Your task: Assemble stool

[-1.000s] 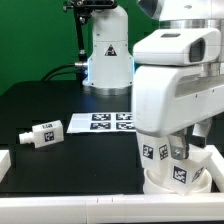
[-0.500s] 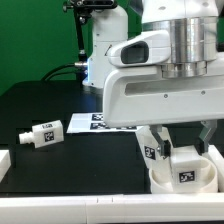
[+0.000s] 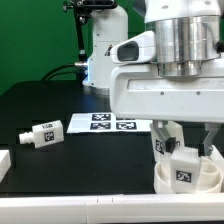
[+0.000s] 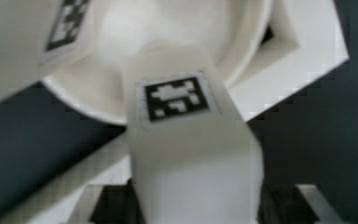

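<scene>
At the exterior view's lower right, the gripper (image 4: pixel 197 203) grasps a stool leg (image 3: pixel 186 165), long axis upright, standing in the seat ring (image 3: pixel 168 184) beside the table's (image 3: pixel 95 155) front edge. A second leg (image 3: pixel 42 133) lies sideways at mid-left, with open tabletop between them.

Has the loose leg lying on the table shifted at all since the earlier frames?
No. The loose leg lies in the same spot, with the same gap between it and the marker board to the exterior view's right.
</scene>
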Available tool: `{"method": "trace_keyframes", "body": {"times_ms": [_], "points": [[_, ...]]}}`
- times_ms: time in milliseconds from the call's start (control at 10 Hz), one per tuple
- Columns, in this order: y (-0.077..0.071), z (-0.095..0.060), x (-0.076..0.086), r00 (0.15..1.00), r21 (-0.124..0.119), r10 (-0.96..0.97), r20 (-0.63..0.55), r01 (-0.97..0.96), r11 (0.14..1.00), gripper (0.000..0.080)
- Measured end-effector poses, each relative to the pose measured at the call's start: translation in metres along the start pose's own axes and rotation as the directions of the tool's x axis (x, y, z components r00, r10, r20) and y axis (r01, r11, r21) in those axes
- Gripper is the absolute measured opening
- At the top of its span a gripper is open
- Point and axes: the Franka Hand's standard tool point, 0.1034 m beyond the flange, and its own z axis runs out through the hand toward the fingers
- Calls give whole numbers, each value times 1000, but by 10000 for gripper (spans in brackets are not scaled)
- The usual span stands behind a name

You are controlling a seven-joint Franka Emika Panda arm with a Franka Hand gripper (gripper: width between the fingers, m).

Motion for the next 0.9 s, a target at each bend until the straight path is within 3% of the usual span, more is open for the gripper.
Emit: {"method": "trace_keyframes", "body": {"times_ms": [200,600,700,800,900], "points": [[-9,2,-1,973,57,228,-40,-226,973,321],[-11,2,-3,947,66,319,-33,-316,946,311],[-10,2,-5,970,44,241,-25,-240,970,294],[-12,-1,-8,987,14,158,10,-158,987,454],[-18,-7,-9,999,4,35,37,-35,999,578]]}}
